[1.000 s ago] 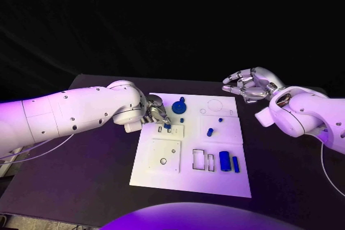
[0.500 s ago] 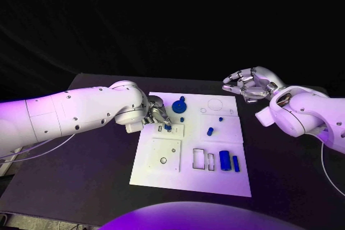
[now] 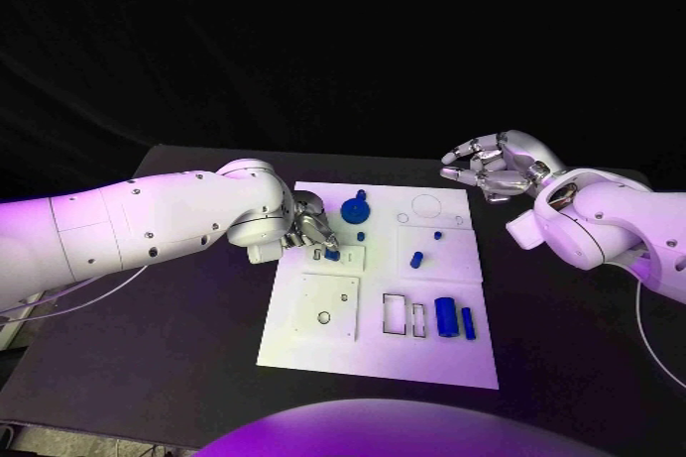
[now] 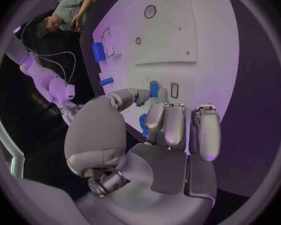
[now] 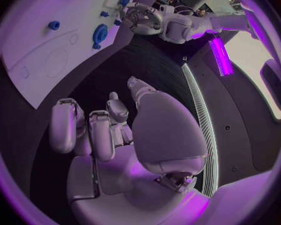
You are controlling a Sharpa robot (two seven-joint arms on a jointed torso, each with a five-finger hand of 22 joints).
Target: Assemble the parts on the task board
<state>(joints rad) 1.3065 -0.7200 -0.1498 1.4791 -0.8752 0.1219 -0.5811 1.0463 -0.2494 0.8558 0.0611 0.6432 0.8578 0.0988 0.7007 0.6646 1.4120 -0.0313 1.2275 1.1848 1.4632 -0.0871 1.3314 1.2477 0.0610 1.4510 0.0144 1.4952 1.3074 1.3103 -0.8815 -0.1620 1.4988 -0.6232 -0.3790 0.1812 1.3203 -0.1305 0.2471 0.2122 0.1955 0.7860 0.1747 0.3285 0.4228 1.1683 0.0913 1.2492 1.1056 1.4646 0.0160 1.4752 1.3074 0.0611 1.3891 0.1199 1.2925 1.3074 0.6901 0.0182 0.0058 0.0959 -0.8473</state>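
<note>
- Two hands are at work: the left hand [image 3: 309, 229] sits over the task board's [image 3: 358, 358] upper-left area, fingers [image 4: 167, 124] pinching a small blue peg [image 4: 154, 88] beside a slot.
- The right hand [image 3: 494, 170] hovers off the board's far right corner, fingers curled, holding nothing.
- The peg looks light, rigid and likely slippery; a fingertip grip on its sides suits it.
</note>
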